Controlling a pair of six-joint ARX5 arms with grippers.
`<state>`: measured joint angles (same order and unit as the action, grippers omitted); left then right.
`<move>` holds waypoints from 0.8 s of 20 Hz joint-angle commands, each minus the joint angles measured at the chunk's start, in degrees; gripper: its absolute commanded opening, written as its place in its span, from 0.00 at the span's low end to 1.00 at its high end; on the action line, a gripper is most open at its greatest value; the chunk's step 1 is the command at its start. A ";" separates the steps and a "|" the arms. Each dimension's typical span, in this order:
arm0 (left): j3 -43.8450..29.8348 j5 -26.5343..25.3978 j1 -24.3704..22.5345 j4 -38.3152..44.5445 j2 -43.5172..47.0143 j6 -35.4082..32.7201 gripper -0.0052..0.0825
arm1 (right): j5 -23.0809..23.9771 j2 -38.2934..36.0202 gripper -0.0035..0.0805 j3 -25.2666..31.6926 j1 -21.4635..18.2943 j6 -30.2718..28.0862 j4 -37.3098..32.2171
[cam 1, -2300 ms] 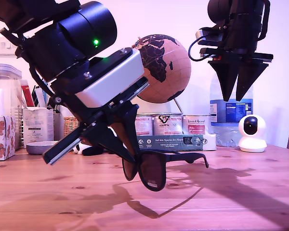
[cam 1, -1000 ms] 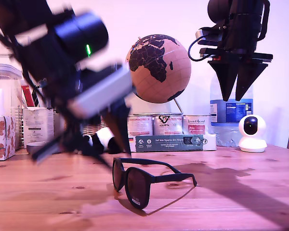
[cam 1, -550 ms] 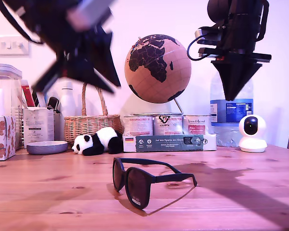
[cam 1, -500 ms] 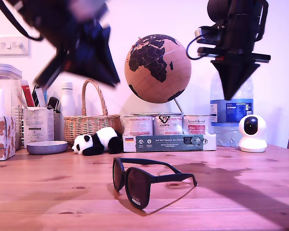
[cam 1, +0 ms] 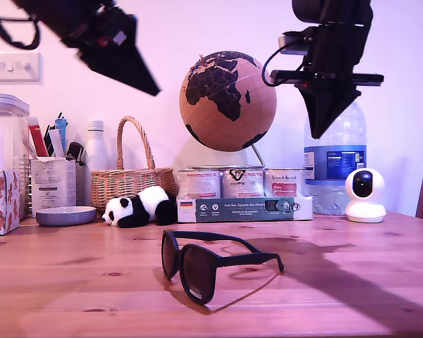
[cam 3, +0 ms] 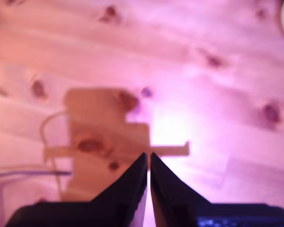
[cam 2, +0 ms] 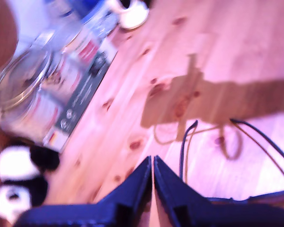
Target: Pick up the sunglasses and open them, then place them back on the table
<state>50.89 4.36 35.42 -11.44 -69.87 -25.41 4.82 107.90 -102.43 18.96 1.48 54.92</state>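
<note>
The sunglasses (cam 1: 211, 264) stand near the front of the worktop (cam 1: 352, 296), about the middle of the exterior view. Both arms are unfolded and point toward the exterior view's right. A small white sticker (cam 1: 195, 294) sits low on the nearer lens. Nothing touches them, and their shadow lies on the wood just beside them. Behind them, toward the back of the worktop, a toy panda (cam 1: 137, 208) lies just beside a long dark box (cam 1: 243, 208). Three tins (cam 1: 240, 183) stand on the box, with a globe (cam 1: 228, 101) above them. At the exterior view's left are a shallow bowl (cam 1: 65, 215), a wicker basket (cam 1: 130, 179) and a holder of pens (cam 1: 53, 184). At its right a water bottle (cam 1: 331, 169) stands just behind a small white camera (cam 1: 362, 195). My first hand (cam 1: 151, 90) hangs high at the exterior view's upper left, well apart from the sunglasses. Its own view shows the fingers (cam 2: 132, 189) pressed nearly together with nothing between them, and the thin arms of the sunglasses (cam 2: 255, 137) far below. My second hand (cam 1: 319, 134) hangs high at the exterior view's upper right, pointing down. Its fingers (cam 3: 170, 194) are likewise pressed nearly together and empty, above bare knotted wood and its own shadow.
</note>
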 commanded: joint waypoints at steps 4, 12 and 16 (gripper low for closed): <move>-0.33 8.22 -9.33 -2.08 4.90 6.08 0.04 | 5.55 -11.04 0.04 -0.37 3.58 0.24 -3.91; -3.67 12.79 -21.40 -0.70 15.34 14.47 0.04 | 17.77 -27.45 0.04 16.52 7.78 2.19 -12.85; -5.55 12.72 -23.17 2.89 15.98 17.77 0.04 | 18.36 -39.32 0.04 31.19 8.31 2.05 -19.74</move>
<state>46.94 16.91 12.53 -9.17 -53.74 -7.92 22.92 72.86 -73.10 27.11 3.20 36.99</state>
